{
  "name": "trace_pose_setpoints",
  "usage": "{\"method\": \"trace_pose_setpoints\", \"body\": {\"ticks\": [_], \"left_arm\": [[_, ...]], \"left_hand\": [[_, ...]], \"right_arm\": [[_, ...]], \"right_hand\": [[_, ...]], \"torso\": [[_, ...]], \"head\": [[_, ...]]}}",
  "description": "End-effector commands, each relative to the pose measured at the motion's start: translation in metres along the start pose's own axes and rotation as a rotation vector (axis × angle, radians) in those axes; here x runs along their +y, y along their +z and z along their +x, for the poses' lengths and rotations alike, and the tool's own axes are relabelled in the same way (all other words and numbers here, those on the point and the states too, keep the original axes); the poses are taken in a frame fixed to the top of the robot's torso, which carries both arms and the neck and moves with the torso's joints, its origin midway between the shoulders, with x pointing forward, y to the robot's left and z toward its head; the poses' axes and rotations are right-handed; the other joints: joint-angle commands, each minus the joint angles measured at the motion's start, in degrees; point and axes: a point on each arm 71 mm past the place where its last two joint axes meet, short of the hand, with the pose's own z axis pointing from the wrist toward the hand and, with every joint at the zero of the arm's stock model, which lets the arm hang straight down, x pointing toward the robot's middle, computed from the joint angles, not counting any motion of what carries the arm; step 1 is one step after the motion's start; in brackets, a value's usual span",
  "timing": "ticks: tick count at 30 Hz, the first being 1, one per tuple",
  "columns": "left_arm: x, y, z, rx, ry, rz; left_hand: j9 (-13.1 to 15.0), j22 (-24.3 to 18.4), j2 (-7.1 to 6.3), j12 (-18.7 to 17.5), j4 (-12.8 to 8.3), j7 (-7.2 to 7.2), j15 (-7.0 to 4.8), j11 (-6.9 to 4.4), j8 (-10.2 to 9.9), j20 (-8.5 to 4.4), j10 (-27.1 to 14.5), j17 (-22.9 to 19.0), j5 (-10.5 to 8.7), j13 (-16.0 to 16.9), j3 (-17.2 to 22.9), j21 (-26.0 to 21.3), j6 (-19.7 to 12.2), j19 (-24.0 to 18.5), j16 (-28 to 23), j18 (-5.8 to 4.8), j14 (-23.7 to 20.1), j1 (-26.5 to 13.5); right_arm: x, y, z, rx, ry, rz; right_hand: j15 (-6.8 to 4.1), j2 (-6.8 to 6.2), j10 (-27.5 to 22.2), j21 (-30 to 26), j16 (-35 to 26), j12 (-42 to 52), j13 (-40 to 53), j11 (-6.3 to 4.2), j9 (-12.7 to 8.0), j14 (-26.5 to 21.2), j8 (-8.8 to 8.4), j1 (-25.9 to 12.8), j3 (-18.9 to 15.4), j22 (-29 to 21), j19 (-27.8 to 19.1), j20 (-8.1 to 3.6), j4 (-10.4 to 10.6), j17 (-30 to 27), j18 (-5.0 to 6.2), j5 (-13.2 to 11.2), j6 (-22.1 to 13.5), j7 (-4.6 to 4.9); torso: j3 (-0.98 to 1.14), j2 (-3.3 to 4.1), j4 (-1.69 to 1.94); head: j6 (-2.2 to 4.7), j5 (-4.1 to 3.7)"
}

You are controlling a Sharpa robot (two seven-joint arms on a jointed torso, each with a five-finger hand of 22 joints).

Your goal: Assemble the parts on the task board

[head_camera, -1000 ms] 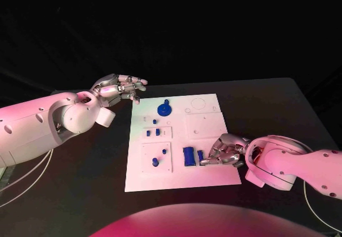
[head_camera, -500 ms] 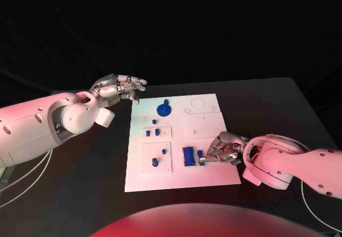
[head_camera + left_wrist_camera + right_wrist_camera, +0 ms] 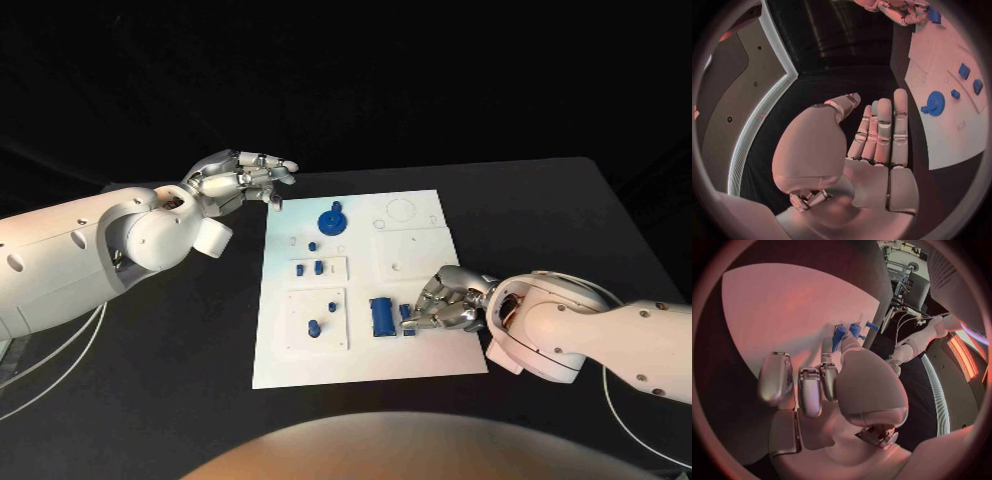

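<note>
Pinching small blue part (image 3: 411, 326) | right hand (image 3: 447, 302) over task board (image 3: 418, 362) | left hand (image 3: 240, 177) empty, fingers apart

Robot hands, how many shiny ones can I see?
2. The left hand is by the far left corner of the task board, holding nothing. The right hand is over the board, fingertips at a small blue part.

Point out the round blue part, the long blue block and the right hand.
round blue part (image 3: 333, 220): head view, centre of the disc.
long blue block (image 3: 382, 317): head view, middle of its top face.
right hand (image 3: 447, 300): head view, back of the hand, over the board beside the block.
</note>
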Motion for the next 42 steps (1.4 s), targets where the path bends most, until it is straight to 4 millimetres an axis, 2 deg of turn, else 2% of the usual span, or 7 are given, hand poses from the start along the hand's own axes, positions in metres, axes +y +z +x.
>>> {"method": "trace_pose_setpoints", "body": {"ticks": [1,10,30,35,38,39,42], "left_arm": [[-0.001,0.001,0.002,0.01,-0.004,0.008],[-0.001,0.001,0.002,0.009,-0.003,0.008],[-0.001,0.0,0.002,0.01,-0.003,0.008],[-0.001,0.0,0.001,0.006,-0.003,0.009],[-0.001,-0.001,0.0,0.0,-0.003,0.01],[-0.001,-0.001,0.0,-0.001,-0.003,0.01],[0.0,-0.001,-0.001,-0.009,-0.006,0.015]], "left_hand": [[0.1,-0.1,0.47,0.4,0.5,-0.09,0.04,0.07,-0.3,0.1,-0.4,-0.1,-0.23,-0.1,0.0,-0.3,-0.3,0.1,-0.3,0.81,-0.2,-0.2],[0.2,-0.1,0.55,0.5,0.5,-0.09,0.02,0.06,-0.3,0.09,-0.5,-0.1,-0.23,-0.1,0.0,-0.4,-0.3,0.2,-0.4,0.81,-0.2,-0.1],[0.2,-0.1,0.55,0.5,0.5,-0.09,0.02,0.06,-0.3,0.09,-0.5,-0.1,-0.23,-0.1,0.0,-0.4,-0.3,0.2,-0.4,0.81,-0.2,-0.1],[0.2,-0.1,0.55,0.5,0.5,-0.09,0.02,0.06,-0.3,0.09,-0.5,-0.1,-0.23,-0.1,0.0,-0.4,-0.3,0.2,-0.4,0.81,-0.2,-0.1],[0.3,-0.1,0.55,0.5,0.5,-0.09,0.03,0.06,-0.3,0.09,-0.5,-0.1,-0.23,-0.1,0.0,-0.4,-0.3,0.2,-0.4,0.81,-0.2,-0.1],[0.3,-0.1,0.55,0.5,0.5,-0.09,0.03,0.06,-0.3,0.09,-0.5,-0.1,-0.23,-0.1,0.0,-0.4,-0.3,0.2,-0.4,0.81,-0.2,-0.1],[0.3,-0.1,0.55,0.5,0.5,-0.09,0.03,0.06,-0.3,0.09,-0.5,-0.1,-0.23,-0.1,0.0,-0.4,-0.3,0.2,-0.4,0.81,-0.2,-0.1]], "right_arm": [[-0.002,0.001,0.001,0.008,-0.054,0.01],[-0.003,0.005,0.001,-0.001,-0.063,0.008],[-0.004,0.004,0.001,-0.03,-0.037,-0.015],[0.001,-0.001,-0.004,-0.072,0.03,-0.08],[0.007,-0.002,-0.013,-0.112,0.095,-0.157],[0.008,-0.002,-0.015,-0.118,0.106,-0.171],[0.013,0.0,-0.032,-0.183,0.181,-0.26]], "right_hand": [[-0.31,0.0,3.1,0.2,0.0,0.2,8.6,-0.41,-0.2,5.1,-0.1,1.6,0.5,9.4,0.0,-0.31,-0.1,9.9,-0.25,0.3,-0.2,-0.34],[-0.25,-0.33,3.1,0.2,0.1,0.3,8.7,-0.3,-0.3,5.1,-0.11,1.0,0.3,9.4,0.1,-0.3,0.8,10.0,-0.26,0.2,0.1,-0.18],[-0.18,-0.48,3.1,0.0,0.1,0.3,8.7,-0.23,-0.4,5.1,-0.07,-0.6,-0.1,9.4,0.0,-0.24,1.0,9.9,-0.24,0.1,0.3,-0.1],[0.73,-2.74,1.5,-6.6,-1.6,-3.9,6.4,0.96,-1.1,4.2,-1.63,-1.8,-1.0,7.8,-1.9,0.41,0.9,5.9,0.78,0.3,-2.9,1.32],[1.5,-3.02,-0.6,-14.9,-3.7,-8.8,3.5,1.84,-1.2,3.2,-2.52,-1.6,-0.8,5.6,-4.5,1.15,0.9,1.5,2.05,0.3,-5.1,2.3],[1.58,-3.02,-0.7,-15.5,-3.8,-9.2,3.3,1.93,-1.2,3.1,-2.6,-1.5,-0.8,5.4,-4.7,1.23,0.9,1.3,2.14,0.3,-5.4,2.4],[2.0,-2.56,-3.0,-21.4,-6.0,-14.1,0.2,2.41,-1.1,2.2,-2.91,-0.5,-0.3,3.6,-6.5,1.69,0.8,-2.7,3.02,0.2,-6.7,2.92]], "torso": [[0.02,0.0,-0.04],[0.11,0.08,0.01],[0.01,-0.08,-0.1],[-0.19,-0.26,-0.26],[-0.38,-0.41,-0.38],[-0.42,-0.46,-0.41],[-0.74,-0.85,-0.52]], "head": [[0.0,0.04],[0.0,0.06],[0.0,0.13],[0.01,-0.02],[0.23,0.01],[0.27,0.03],[0.7,0.04]]}}
